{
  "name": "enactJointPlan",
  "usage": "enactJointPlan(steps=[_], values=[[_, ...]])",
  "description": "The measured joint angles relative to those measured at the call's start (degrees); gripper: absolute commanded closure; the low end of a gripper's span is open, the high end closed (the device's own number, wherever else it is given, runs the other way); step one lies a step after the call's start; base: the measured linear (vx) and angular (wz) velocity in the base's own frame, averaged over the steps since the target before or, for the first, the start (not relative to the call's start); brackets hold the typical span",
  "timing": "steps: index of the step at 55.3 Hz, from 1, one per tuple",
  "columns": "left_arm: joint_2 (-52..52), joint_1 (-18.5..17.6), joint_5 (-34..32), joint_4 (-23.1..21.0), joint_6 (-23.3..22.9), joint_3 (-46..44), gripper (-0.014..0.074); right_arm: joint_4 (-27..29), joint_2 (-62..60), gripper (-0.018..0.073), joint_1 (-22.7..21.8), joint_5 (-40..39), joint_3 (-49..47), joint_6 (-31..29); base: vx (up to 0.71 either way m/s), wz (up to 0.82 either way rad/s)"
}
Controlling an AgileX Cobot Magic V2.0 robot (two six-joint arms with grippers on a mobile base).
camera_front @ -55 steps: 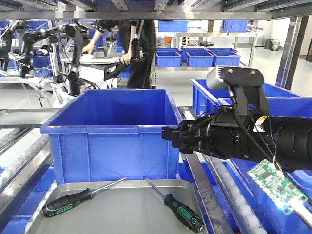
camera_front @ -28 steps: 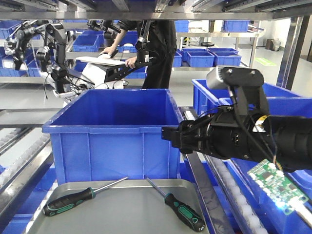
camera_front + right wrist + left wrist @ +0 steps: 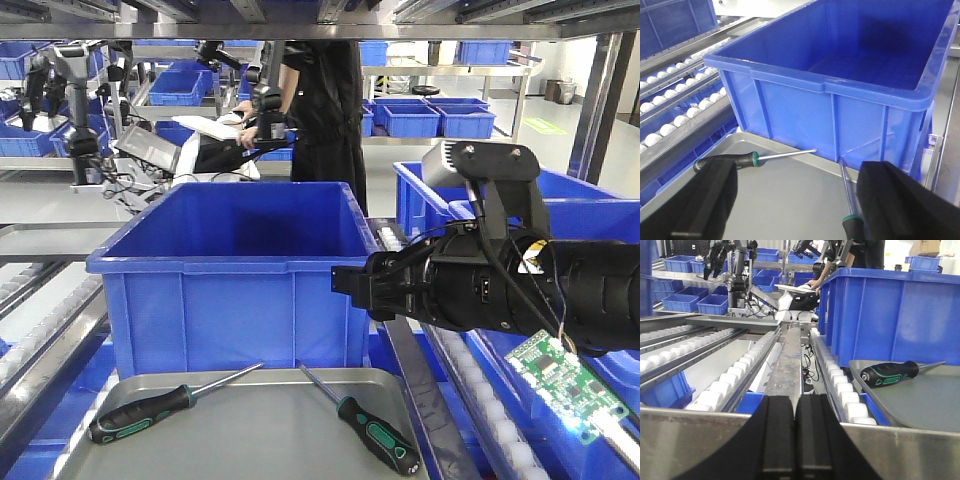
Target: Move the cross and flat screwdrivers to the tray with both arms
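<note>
Both screwdrivers lie loose in the grey tray (image 3: 250,435). The left screwdriver (image 3: 140,412) has a silvery shaft pointing back right. The right screwdriver (image 3: 378,437) has a darker shaft pointing back left. My right gripper (image 3: 352,288) hovers above the tray's right side, open and empty. In the right wrist view its fingers (image 3: 715,200) stand wide apart over the tray (image 3: 785,195), with one screwdriver (image 3: 742,160) on the left and the other (image 3: 845,192) on the right. My left gripper (image 3: 796,402) is shut and empty, low in front of a metal rail, left of the tray (image 3: 920,400) and a screwdriver (image 3: 889,374).
A deep blue bin (image 3: 235,270) stands right behind the tray. More blue bins (image 3: 600,215) sit to the right behind my right arm. Roller conveyor lanes (image 3: 735,375) run on the left. A person (image 3: 325,110) and other robot arms (image 3: 75,90) work far behind.
The person and the robot arms in the background have shifted. My right arm has barely moved. Both screwdrivers lie where they were.
</note>
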Motion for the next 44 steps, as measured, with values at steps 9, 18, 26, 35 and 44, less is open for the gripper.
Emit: enactJointPlan(steps=[9, 18, 26, 35, 44], values=[[0.0, 0.0, 0.0, 0.0, 0.0, 0.0, 0.0602, 0.0, 0.0, 0.0003, 0.0, 0.0, 0.0, 0.0, 0.00, 0.00], [0.0, 0.0, 0.1, 0.0, 0.0, 0.0, 0.0602, -2.5, -2.0, 0.0077, -0.2, 0.3, 2.2, -0.6, 0.00, 0.00], [0.0, 0.0, 0.1, 0.0, 0.0, 0.0, 0.0602, -2.5, -12.4, 0.0171, -1.6, -1.6, 14.2, -0.3, 0.00, 0.00], [0.0, 0.0, 0.1, 0.1, 0.0, 0.0, 0.0602, -3.8, -28.0, 0.0303, -6.1, -2.7, 30.4, 0.0, 0.00, 0.00], [0.0, 0.0, 0.1, 0.1, 0.0, 0.0, 0.0602, -10.0, -45.4, 0.0481, -15.1, -6.1, 46.0, 0.0, 0.00, 0.00]])
